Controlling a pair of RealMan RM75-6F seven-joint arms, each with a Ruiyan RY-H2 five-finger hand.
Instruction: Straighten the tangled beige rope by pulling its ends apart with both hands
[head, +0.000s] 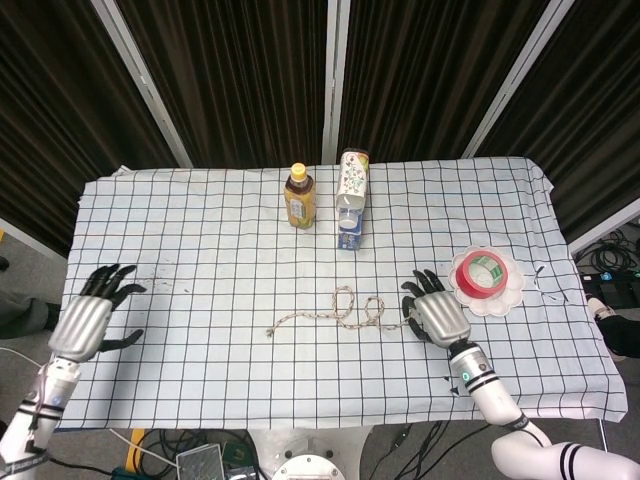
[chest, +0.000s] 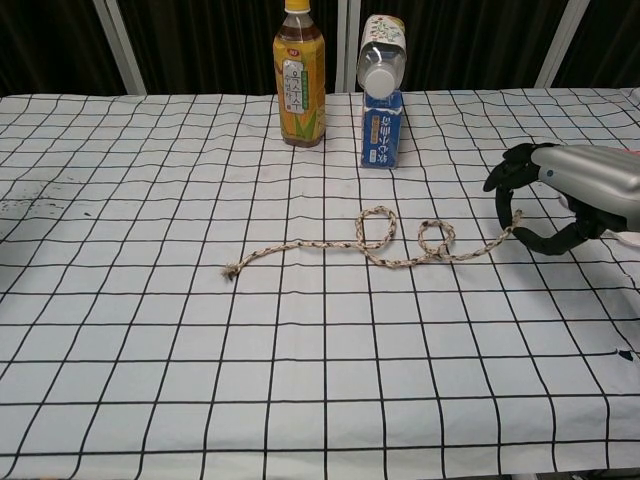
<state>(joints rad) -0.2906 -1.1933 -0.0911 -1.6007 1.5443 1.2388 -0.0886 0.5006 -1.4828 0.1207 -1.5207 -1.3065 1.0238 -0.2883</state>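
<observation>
- The right hand (chest: 570, 205) hovers over the right part of the checked tablecloth (head: 200, 250), with its dark fingers (chest: 503, 195) curled down around the right end of the beige rope (chest: 350, 243); that end rises off the cloth into the hand, so the hand grasps it.
- In the head view the same hand (head: 437, 318) sits just left of a white scalloped plate (head: 508, 297) that carries a red roll of tape (head: 482, 273).
- The rope (head: 340, 312) is a thin twisted cord, pale beige with darker flecks. From the held end it runs left along the cloth, makes a small closed loop, then a larger loop just beside it, and trails off leftward and toward the near edge to a frayed free end.
- The rope lies near the middle of the table, a little right of centre, with the free end well apart from either hand.
- The left hand (head: 90, 318) shows only in the head view, at the table's left edge, far from the rope. Its fingers are spread and it holds nothing.
- Behind the rope, toward the far edge, stand a yellow-labelled tea bottle (chest: 299, 75) and just to its right a blue carton (chest: 381, 126) with a clear plastic bottle (chest: 380, 55) tilted on top of it.
</observation>
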